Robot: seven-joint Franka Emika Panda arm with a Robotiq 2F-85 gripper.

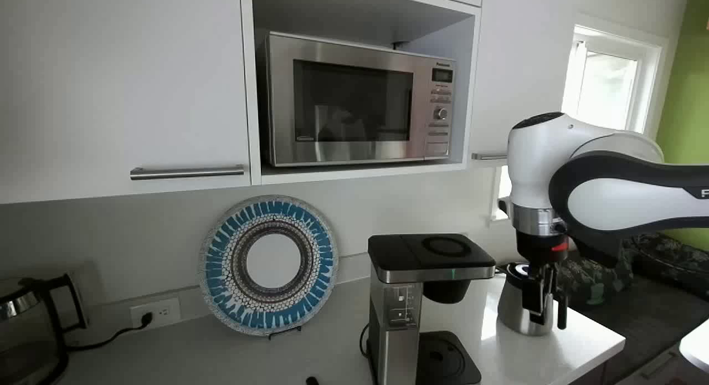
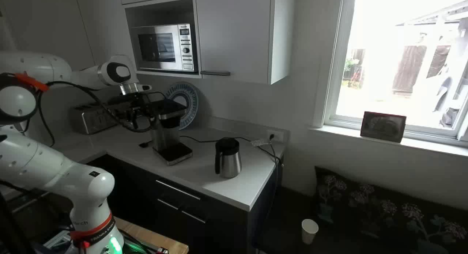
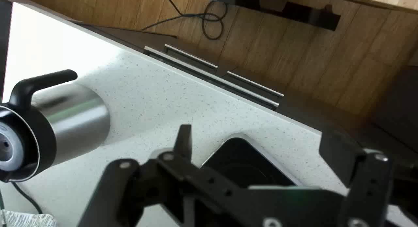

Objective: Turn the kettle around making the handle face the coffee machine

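While one tool (image 3: 260,147) gapes wide, one steel kettle (image 3: 76,119) with one handle (image 3: 49,79), near one coffee machine (image 1: 405,313)

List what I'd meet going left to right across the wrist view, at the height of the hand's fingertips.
Kettle, cut by the left edge → one fingertip of the open hand → coffee machine, partly hidden behind the hand → the other fingertip.

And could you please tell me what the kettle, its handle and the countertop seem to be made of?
The kettle: probably brushed stainless steel, given its grey, softly streaked reflections.
The handle: likely black plastic, with a smooth, dull sheen.
The countertop: perhaps engineered stone, polished, being white with fine dark specks and bright glare; laminate is possible.
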